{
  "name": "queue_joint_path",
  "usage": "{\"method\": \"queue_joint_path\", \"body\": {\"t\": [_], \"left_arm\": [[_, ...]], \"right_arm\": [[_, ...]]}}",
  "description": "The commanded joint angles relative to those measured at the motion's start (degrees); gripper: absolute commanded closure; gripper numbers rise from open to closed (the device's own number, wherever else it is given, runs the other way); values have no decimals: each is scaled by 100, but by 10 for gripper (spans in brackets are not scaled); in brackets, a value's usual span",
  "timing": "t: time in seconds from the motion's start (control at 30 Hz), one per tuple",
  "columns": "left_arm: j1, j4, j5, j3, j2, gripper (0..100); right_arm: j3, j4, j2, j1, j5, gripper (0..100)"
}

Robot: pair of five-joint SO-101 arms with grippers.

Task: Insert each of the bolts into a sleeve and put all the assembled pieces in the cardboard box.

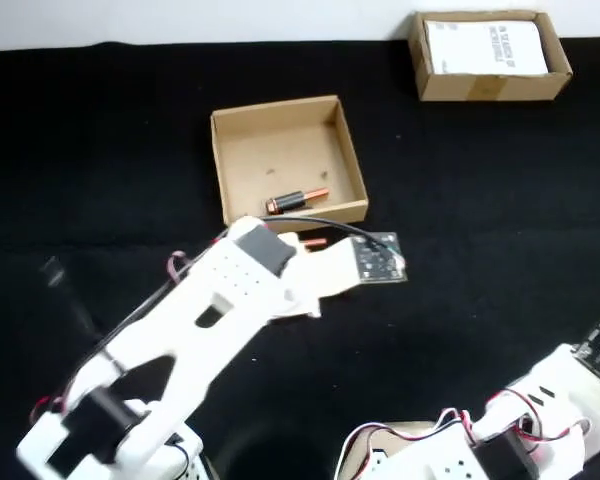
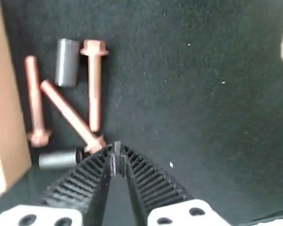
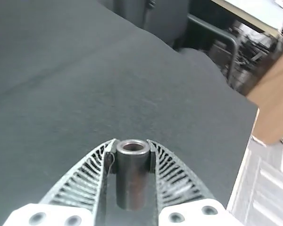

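Three copper bolts lie on the black cloth: one (image 2: 34, 99) along the cardboard box wall (image 2: 2, 94), one (image 2: 68, 115) slanted, one (image 2: 94, 84) straight. A dark sleeve (image 2: 67, 62) lies between their far ends, and another sleeve (image 2: 59, 159) lies by the slanted bolt's head. My left gripper (image 2: 117, 155) is shut with nothing in it, its tips right beside that head. My right gripper (image 3: 132, 143) is shut on a dark sleeve (image 3: 132, 174), which stands upright above the cloth. The cardboard box (image 1: 230, 130) holds one assembled piece (image 1: 297, 200).
The left arm (image 1: 230, 290) reaches from the front left to just in front of the box, covering the loose parts; a bolt tip (image 1: 315, 241) pokes out. The right arm (image 1: 550, 410) sits at the front right. A second box (image 1: 485, 88) with white paper stands back right.
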Motion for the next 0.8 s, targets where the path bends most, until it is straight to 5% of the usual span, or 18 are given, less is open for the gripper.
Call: {"method": "queue_joint_path", "body": {"t": [0.0,0.17,0.5,0.77], "left_arm": [[84,-114,-352,-743,743,990],[31,44,-888,-1974,2035,989],[75,1899,-1108,-5130,4382,982],[136,2453,-1108,-5903,4769,914]], "right_arm": [[532,-831,-119,233,70,991],[1174,-1596,-154,207,70,991],[1921,-2536,-154,180,79,991],[2114,-2862,-154,40,79,991]]}}
